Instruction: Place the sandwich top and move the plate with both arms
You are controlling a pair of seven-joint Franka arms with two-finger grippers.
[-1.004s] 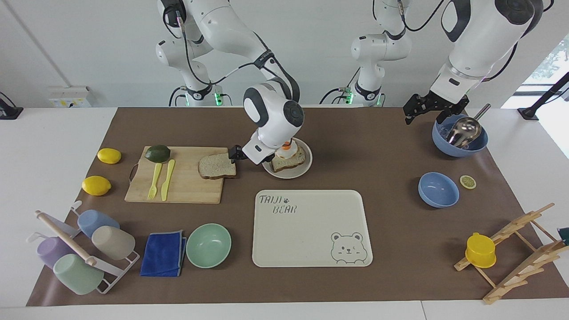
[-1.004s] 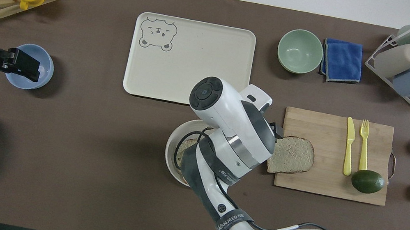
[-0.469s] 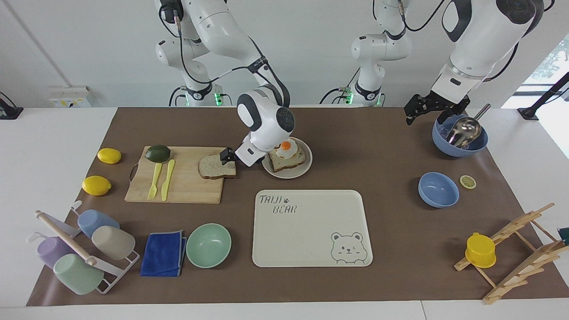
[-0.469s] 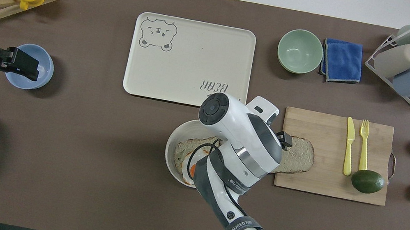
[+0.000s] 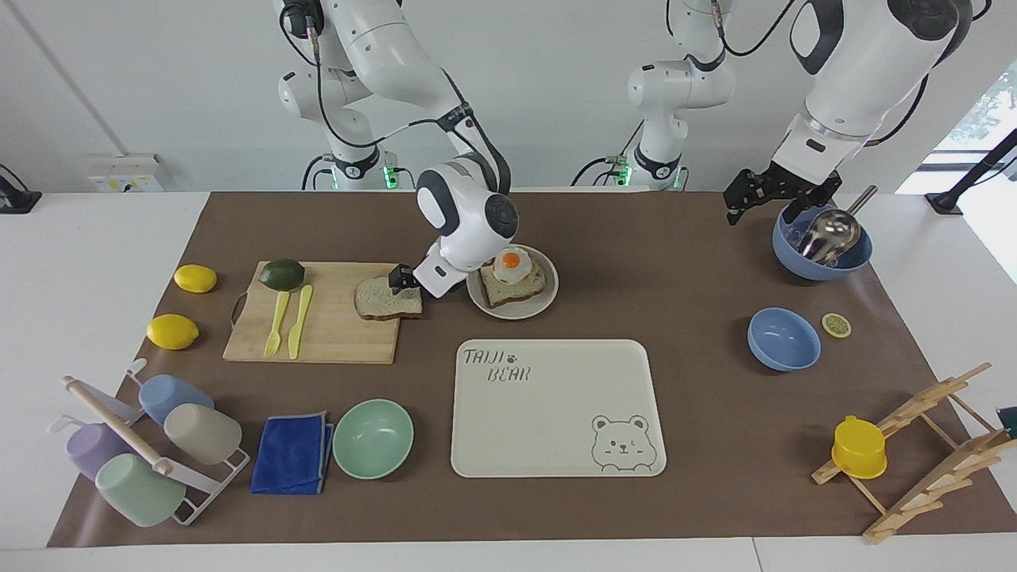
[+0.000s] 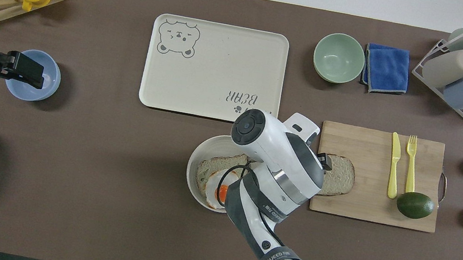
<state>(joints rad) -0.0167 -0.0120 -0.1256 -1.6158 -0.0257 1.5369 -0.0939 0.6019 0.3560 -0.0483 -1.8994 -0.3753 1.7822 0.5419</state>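
The left gripper (image 5: pixel 755 199) waits with jaws wide, up beside a blue bowl (image 5: pixel 822 253) holding a metal scoop (image 5: pixel 830 232) and what may be ice. The plate (image 5: pixel 513 306) carries a bread slice topped with a fried egg (image 5: pixel 512 266). Just beside it, toward the right arm's end, the right gripper (image 5: pixel 402 283) sits low at the sandwich top (image 5: pixel 383 300), which lies flat on the cutting board (image 5: pixel 318 334); its jaws are still wide, and I cannot tell whether they grip. Farther out, the tray (image 5: pixel 556 413), the mint bowl (image 5: pixel 373 438) and the smaller blue bowl (image 5: pixel 783 339) hold nothing.
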